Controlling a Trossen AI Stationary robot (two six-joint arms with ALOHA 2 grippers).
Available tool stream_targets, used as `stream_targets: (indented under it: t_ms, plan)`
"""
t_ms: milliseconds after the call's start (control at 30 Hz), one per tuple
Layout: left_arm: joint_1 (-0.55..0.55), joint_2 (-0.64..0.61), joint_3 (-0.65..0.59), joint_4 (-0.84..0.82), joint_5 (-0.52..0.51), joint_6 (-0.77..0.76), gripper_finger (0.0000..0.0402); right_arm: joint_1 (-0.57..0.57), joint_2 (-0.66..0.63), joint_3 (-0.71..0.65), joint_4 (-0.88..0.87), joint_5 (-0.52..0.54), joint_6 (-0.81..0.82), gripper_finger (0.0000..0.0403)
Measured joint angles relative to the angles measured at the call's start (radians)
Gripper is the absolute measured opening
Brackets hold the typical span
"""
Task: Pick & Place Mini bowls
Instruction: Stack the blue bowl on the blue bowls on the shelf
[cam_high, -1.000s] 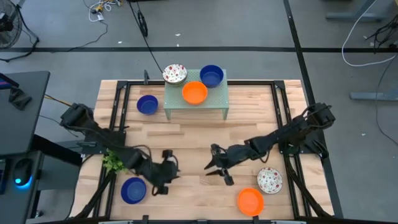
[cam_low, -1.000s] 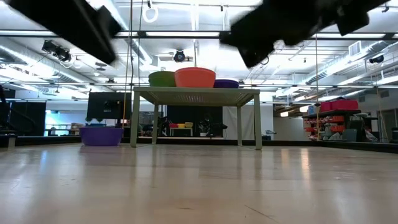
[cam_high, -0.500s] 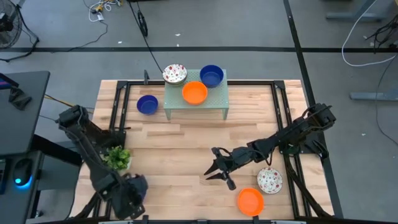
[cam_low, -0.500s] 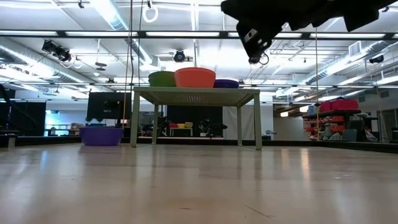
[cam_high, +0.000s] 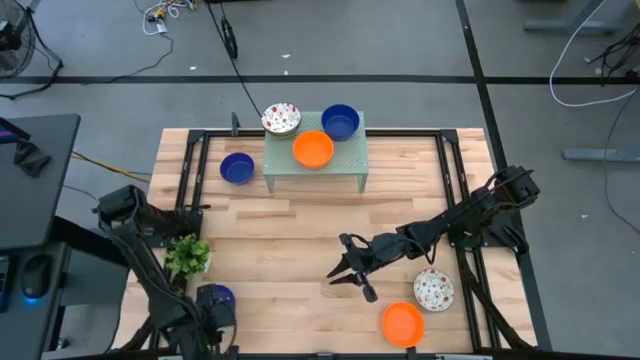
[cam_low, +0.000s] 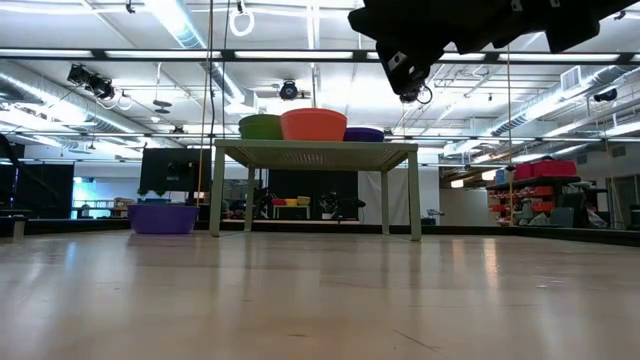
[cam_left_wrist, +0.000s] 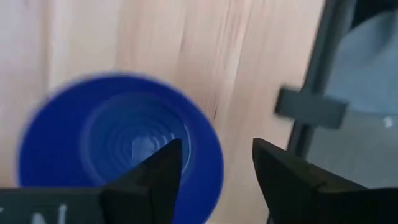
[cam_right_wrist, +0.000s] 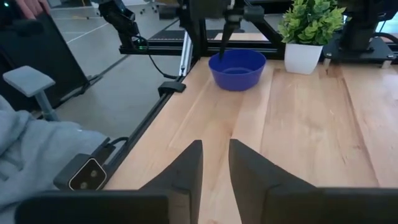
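Observation:
Near the table's near left corner a blue mini bowl (cam_high: 216, 296) rests on its base, partly hidden under my left gripper (cam_high: 205, 318). In the left wrist view the open left gripper (cam_left_wrist: 214, 149) has one finger over this blue bowl (cam_left_wrist: 118, 146) and the other outside its rim. My right gripper (cam_high: 340, 263) hangs open above bare wood mid-table, its fingers (cam_right_wrist: 186, 168) a little apart. A speckled bowl (cam_high: 433, 289) and an orange bowl (cam_high: 402, 323) lie near the right near corner. A further blue bowl (cam_high: 237, 168) sits left of the stand. My left gripper comes down at the near-left blue bowl's rim (cam_left_wrist: 199, 134) from above, one finger inside the rim line and one outside. Whether either finger touches the bowl, I cannot tell.
The pale green mesh stand (cam_high: 350, 170) at the far edge carries a speckled bowl (cam_high: 281, 118), an orange bowl (cam_high: 313, 149) and a blue bowl (cam_high: 340, 122). A small potted plant (cam_high: 186, 255) stands just beyond the left gripper. A person's grey sleeve (cam_right_wrist: 37, 149) shows off the table's edge.
My left gripper has swung from the near middle of the table toward the near left corner and now stands over the blue bowl there. It has left the low view. My right gripper has kept almost still.

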Motion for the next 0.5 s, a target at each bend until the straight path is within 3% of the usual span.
stream_targets:
  t_ms: [200, 500]
  plan:
    - [-0.001, 0.066, 0.000, 0.000, 0.080, 0.001, 0.0176, 0.000, 0.000, 0.000, 0.000, 0.000, 0.002, 0.0082]
    - [0.029, 0.076, 0.000, 0.003, 0.009, 0.054, 0.0090, 0.000, 0.000, 0.000, 0.000, 0.000, 0.002, 0.0082]
